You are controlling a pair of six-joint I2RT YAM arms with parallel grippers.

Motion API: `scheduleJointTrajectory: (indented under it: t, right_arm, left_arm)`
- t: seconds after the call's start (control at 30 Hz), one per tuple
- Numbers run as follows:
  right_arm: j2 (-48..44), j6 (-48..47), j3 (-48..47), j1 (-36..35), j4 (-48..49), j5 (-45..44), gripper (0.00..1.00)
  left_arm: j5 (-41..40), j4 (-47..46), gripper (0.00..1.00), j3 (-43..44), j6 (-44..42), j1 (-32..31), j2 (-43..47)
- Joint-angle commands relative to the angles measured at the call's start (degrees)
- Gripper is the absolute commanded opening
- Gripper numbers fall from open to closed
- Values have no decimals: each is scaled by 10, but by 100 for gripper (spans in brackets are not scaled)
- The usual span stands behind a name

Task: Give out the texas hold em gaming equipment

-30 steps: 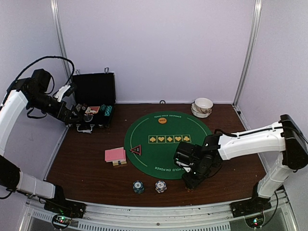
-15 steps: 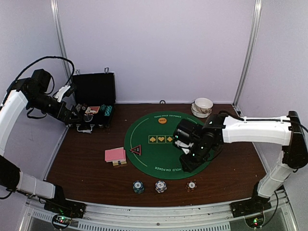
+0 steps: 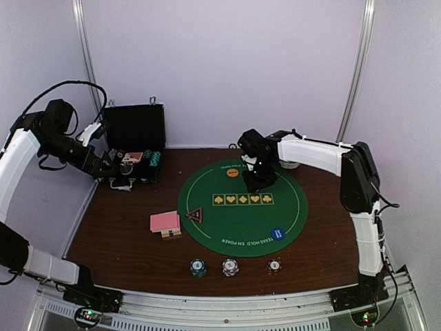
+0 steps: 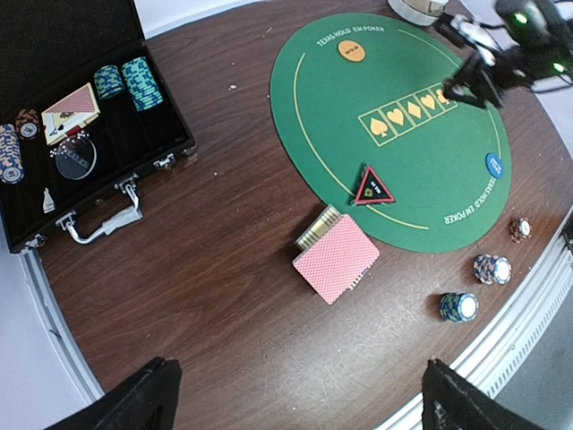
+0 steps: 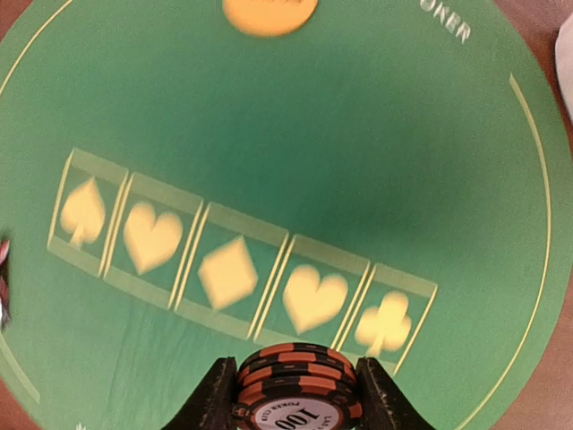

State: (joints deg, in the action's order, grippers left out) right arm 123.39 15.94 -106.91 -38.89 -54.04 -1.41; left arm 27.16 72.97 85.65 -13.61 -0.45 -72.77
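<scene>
Between the fingers of the right claw [image 5: 295, 399], a chip stack [image 5: 295, 369] sits gripped, mat [image 5: 376, 143] beneath; left claw [image 4: 297, 365] gapes empty.

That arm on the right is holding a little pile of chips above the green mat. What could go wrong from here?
1. The right gripper pinches the orange-and-black chip stack only by its sides, so a loose chip could slip out and roll across the green mat.
2. The orange button lies close ahead on the mat. Setting the stack down near it could knock it out of place.
</scene>
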Motion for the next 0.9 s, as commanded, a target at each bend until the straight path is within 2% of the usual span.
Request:
scheduleJointTrajectory:
  t: [0.0, 0.23, 0.47, 0.53, 0.6, 0.63, 0.87]
  right_arm:
    - [87, -32, -136, 32, 7, -25, 10]
    - [217, -35, -288, 59, 6, -3, 12]
    - [277, -21, -330, 72, 18, 12, 19]
    - [286, -19, -330, 76, 22, 13, 28]
    - [291, -18, -331, 76, 21, 13, 49]
    - [293, -17, -331, 76, 20, 12, 55]
    - [262, -25, -333, 75, 15, 12, 65]
  left_arm:
    - [10, -9, 97, 8, -5, -1, -1]
    - [14, -17, 98, -3, -5, -1, -1]
    - [18, -21, 98, -8, -4, -1, -1]
    - [17, -22, 97, -12, -7, -1, -1]
    - [14, -24, 98, -16, -8, -1, 0]
    - [13, -25, 97, -17, -8, -1, -1]
    - [12, -26, 98, -20, -6, -1, 2]
